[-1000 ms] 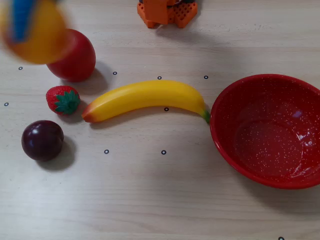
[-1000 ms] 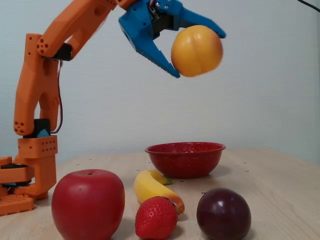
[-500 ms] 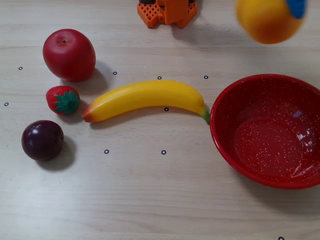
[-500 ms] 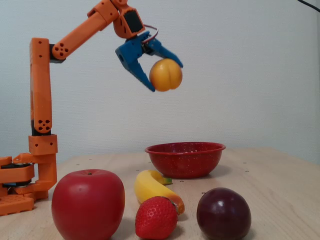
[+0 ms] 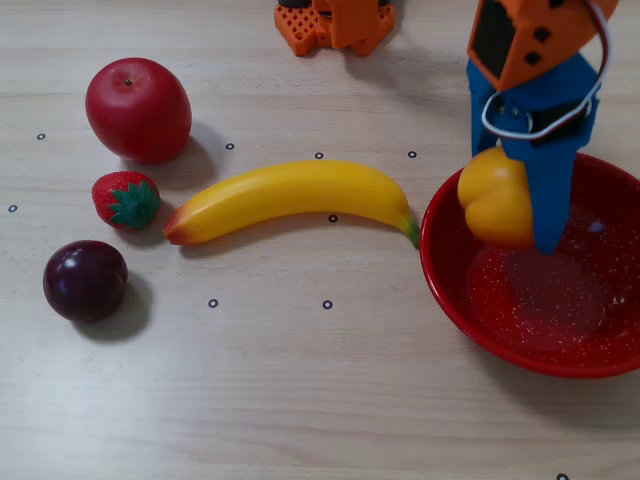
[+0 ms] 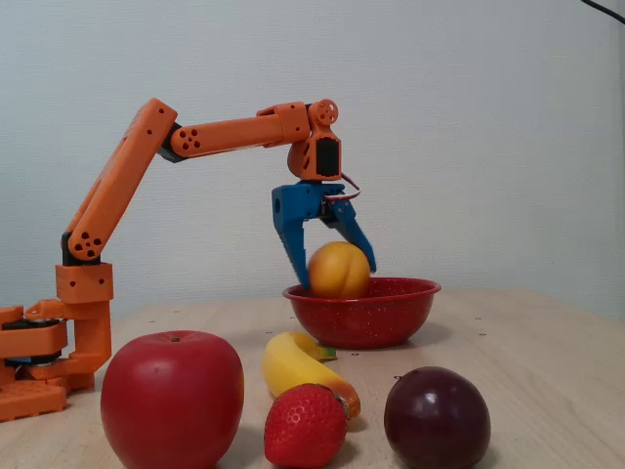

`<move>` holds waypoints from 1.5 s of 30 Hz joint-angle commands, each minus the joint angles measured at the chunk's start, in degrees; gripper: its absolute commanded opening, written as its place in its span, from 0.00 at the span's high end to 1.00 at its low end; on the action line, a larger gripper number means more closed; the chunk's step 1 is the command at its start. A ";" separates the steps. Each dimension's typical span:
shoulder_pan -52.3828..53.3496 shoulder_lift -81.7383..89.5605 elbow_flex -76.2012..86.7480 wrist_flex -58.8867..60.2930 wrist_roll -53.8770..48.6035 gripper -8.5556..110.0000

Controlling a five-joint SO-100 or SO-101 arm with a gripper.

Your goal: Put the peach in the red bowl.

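The peach (image 5: 493, 197) is a smooth yellow-orange fruit held in the air over the left rim of the red bowl (image 5: 478, 300). My blue gripper (image 5: 512, 215) is shut on the peach, with one finger (image 5: 550, 190) on its right side in the overhead view. In the fixed view the gripper (image 6: 337, 276) hangs straight down and its two fingers hug the peach (image 6: 339, 269) just above the bowl's (image 6: 381, 318) rim. The bowl is glossy red with white speckles and has nothing inside.
A banana (image 5: 290, 195) lies left of the bowl, its tip almost at the rim. A red apple (image 5: 138, 108), a strawberry (image 5: 126, 199) and a dark plum (image 5: 85, 280) sit at the far left. The orange arm base (image 5: 335, 22) stands at the top edge.
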 commanded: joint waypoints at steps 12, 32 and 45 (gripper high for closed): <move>-3.34 15.82 -4.31 -2.37 0.44 0.72; -27.25 80.95 50.89 -10.11 3.52 0.93; -34.37 119.97 106.35 -33.31 5.36 0.93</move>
